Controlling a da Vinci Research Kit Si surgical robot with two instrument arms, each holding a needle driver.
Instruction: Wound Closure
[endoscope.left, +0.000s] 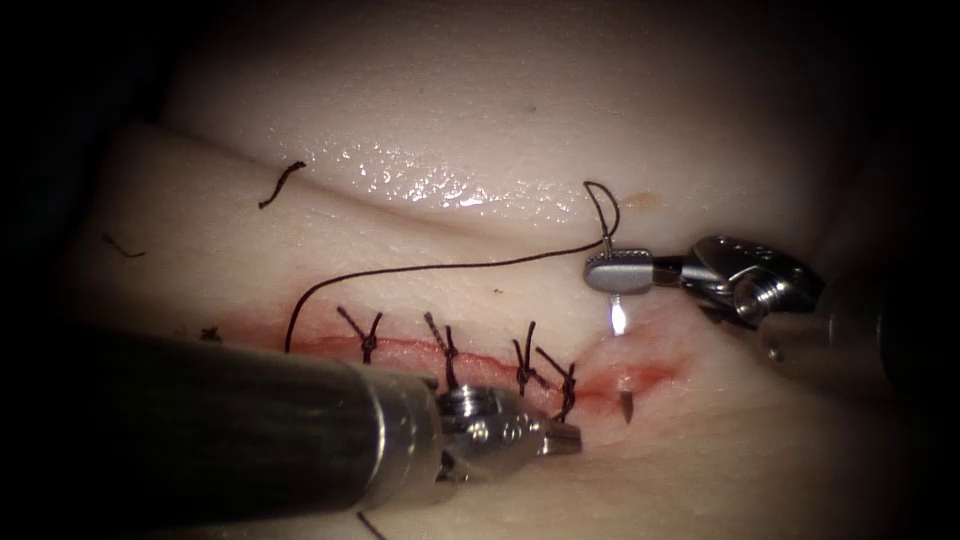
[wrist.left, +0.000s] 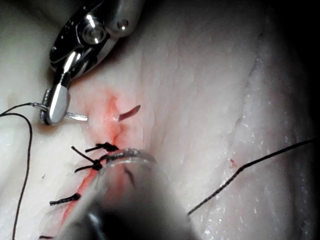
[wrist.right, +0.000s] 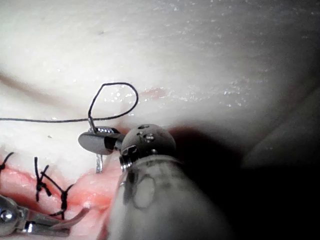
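The endoscope view looks down on pale tissue (endoscope.left: 480, 110) with a reddened cut (endoscope.left: 420, 350) running across the lower middle of the frame. Four dark stitches (endoscope.left: 447, 357) already cross the cut, so its left and middle stretch looks closed, and only the red, moist right end remains unstitched. The right arm's tool (endoscope.left: 618, 272) enters from the right edge and sits just above that open end, its jaws clamped on the curved needle (endoscope.left: 617, 318) near the tail, where the thread (endoscope.left: 440, 268) joins. Holding the needle that far back leaves most of the curve free to pass through the tissue. The needle is in the tissue: a bright length drops from the jaws into the upper edge of the cut, and the tip (endoscope.left: 626, 404) shows again at the lower edge, standing out of the red patch. The thread makes a small loop above the jaws, then trails left in a long slack arc to the leftmost end of the cut. The left arm's tool (endoscope.left: 560, 437) comes in from the lower left, its thick shaft covering much of that corner. Its jaws look closed together and hold nothing, resting beside the last stitch, close to the tip, probably placed to reach it. A short cut thread end (endoscope.left: 281, 185) lies loose at upper left.
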